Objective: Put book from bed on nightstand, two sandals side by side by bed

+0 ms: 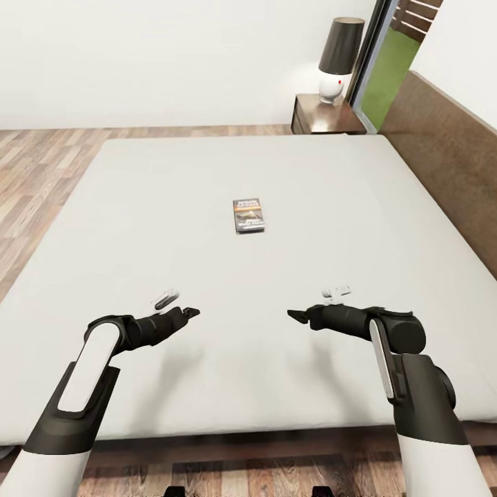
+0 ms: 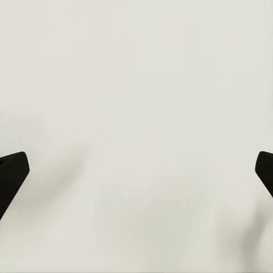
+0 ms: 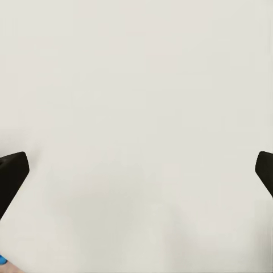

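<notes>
Pale grey-white mattress spreads across the bed (image 1: 172, 207), and the book (image 1: 249, 215) lies flat near its middle, dark cover up with an orange band across it, well apart from both arms. Along the far right side runs the brown headboard (image 1: 449, 159). Beyond the bed's far corner stands the nightstand (image 1: 324, 117), dark wood, with a lamp (image 1: 339, 59) on top, its white round base under a dark grey shade. Beside it a black-framed window (image 1: 386, 62) shows grass and a slatted fence. Wood planks cover the floor (image 1: 41, 166).

Both arms reach out low over the near part of the mattress. The left gripper (image 1: 188, 314) points inward, and its wrist view shows the fingers (image 2: 12, 170) spread wide over bare mattress. The right gripper (image 1: 298, 316) mirrors it, fingers (image 3: 12, 170) likewise wide apart, holding nothing. A sliver of bright blue (image 3: 2, 260) peeks in at the edge of the right wrist view; what it belongs to I cannot tell.
</notes>
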